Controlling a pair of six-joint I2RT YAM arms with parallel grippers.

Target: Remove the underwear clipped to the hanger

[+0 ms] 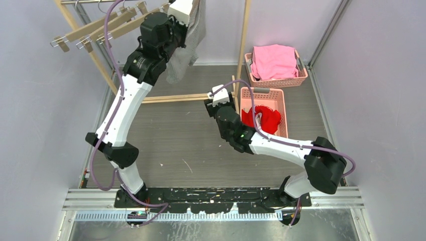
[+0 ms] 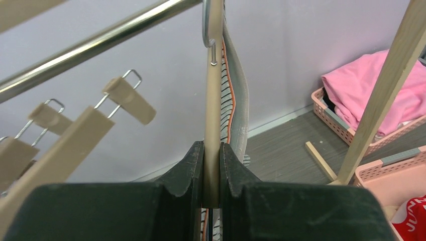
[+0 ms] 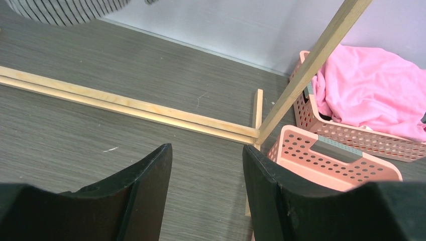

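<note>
My left gripper [image 2: 211,150] is raised to the rack and shut on the wooden hanger [image 2: 213,115], which stands edge-on between its jaws. The grey-and-white striped underwear [image 2: 236,100] hangs against the hanger's right side and droops below the left gripper [image 1: 193,15] in the top view, the striped underwear [image 1: 188,47] partly hidden by the wrist. Red underwear [image 1: 261,118] lies in the near pink basket [image 1: 263,93]. My right gripper [image 3: 207,153] is open and empty above the floor, just left of that basket.
Other bare wooden clip hangers [image 1: 100,27] hang on the metal rail [image 2: 100,45] at the left. The rack's wooden post [image 1: 244,35] and floor bars [image 3: 125,108] stand between the arms and the far basket of pink cloth [image 1: 274,63].
</note>
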